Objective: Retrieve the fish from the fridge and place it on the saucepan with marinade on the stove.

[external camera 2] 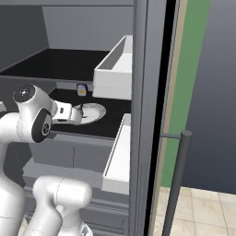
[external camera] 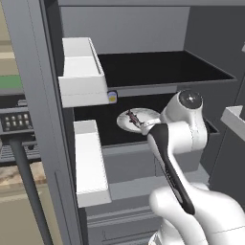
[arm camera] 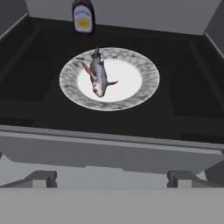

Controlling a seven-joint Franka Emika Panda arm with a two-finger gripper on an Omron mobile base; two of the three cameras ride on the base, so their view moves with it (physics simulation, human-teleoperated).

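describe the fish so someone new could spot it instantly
Open fridge, lower black shelf: a round white plate with a grey patterned rim. The fish lies on it, small, silver-grey with reddish fins, unlike the upright bottle behind the plate.

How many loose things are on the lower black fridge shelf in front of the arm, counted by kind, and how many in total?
Small silver-grey fish with reddish fins: 1
Round white plate with a grey patterned rim: 1
Small dark bottle with a yellow and white label: 1
Total: 3
The fish lies on the plate; the bottle stands behind it at the back of the shelf.
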